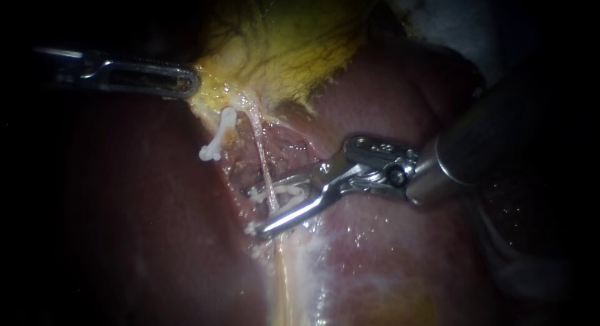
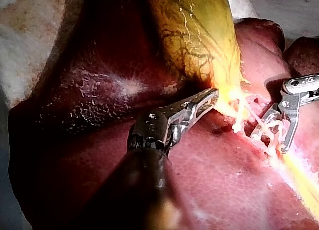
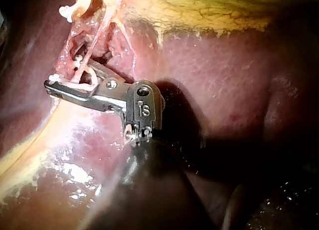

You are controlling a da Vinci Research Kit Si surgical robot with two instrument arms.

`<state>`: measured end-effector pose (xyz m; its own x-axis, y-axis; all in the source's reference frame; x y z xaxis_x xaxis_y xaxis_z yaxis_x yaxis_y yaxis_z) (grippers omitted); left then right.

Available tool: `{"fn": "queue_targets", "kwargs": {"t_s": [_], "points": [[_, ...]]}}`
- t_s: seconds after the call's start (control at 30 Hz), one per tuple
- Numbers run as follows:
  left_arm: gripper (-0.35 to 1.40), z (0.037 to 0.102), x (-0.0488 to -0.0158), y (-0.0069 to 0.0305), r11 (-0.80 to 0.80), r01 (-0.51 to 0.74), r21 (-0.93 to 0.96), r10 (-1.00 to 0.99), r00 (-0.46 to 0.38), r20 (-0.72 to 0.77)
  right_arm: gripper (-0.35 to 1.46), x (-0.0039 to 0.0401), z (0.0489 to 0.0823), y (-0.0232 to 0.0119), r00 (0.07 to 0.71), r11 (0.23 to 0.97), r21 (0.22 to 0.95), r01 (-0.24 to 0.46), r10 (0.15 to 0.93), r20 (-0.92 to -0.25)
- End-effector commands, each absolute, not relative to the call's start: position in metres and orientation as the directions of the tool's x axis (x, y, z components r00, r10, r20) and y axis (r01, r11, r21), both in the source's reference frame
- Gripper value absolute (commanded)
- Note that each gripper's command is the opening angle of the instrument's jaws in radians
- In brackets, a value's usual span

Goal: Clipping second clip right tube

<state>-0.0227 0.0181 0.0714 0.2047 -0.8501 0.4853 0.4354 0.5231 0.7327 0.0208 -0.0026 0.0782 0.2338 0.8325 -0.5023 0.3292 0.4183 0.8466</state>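
Endoscope view: the right instrument (image 1: 255,210) comes in from the right, its jaws standing apart with an open clip (image 1: 284,193), white, seated between them and touching both. The right tube (image 1: 259,148), a thin pale strand, runs down from the yellow tissue under the gallbladder (image 1: 287,45) and passes between these jaws, crossing the open clip's arms. One clip arm lies on each side of the strand, and they are not yet pressed together. Just to the left of this tube and further up sits a closed clip (image 1: 219,133), white and bone-shaped, near the yellow edge. What it grips cannot be made out. The left instrument (image 1: 187,82) enters from the left, well apart from the right one. Its jaws are pressed together on the yellow margin of the gallbladder, where the tissue peaks toward the tip. The liver (image 1: 387,113), red and wet, surrounds the dissected bed. Right wrist view: the right instrument (image 3: 62,73) reaches ahead, the right tube (image 3: 89,48) enters between its jaws, and the open clip (image 3: 92,80) lies against the nearer jaw. The closed clip (image 3: 75,9) lies beyond the jaws, with the gallbladder (image 3: 209,10) and liver (image 3: 214,80) beside them. Left wrist view: the left instrument (image 2: 212,96) has its tip at the lower end of the gallbladder (image 2: 194,30), over the liver (image 2: 99,90). The right instrument (image 2: 269,142) is just beyond it, its jaws spread around pale strands.
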Motion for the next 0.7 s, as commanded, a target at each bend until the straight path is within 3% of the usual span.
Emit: {"fn": "queue_targets", "kwargs": {"t_s": [0.03,0.47,0.7], "points": [[-0.35,0.0714,-0.0227,0.0181,0.523,0.436,0.733,-0.850,0.204,0.485,0.52,0.0208,0.0781,-0.0026,0.228,0.413,0.845,0.341,0.835,-0.500],[-0.35,0.0714,-0.0227,0.0181,0.523,0.436,0.733,-0.850,0.204,0.485,0.49,0.0208,0.0782,-0.0024,0.202,0.386,0.851,0.355,0.858,-0.473],[-0.35,0.0714,-0.0227,0.0181,0.523,0.436,0.733,-0.850,0.204,0.485,0.51,0.0194,0.0795,-0.0010,0.288,0.413,0.866,0.281,0.824,-0.487]]}}
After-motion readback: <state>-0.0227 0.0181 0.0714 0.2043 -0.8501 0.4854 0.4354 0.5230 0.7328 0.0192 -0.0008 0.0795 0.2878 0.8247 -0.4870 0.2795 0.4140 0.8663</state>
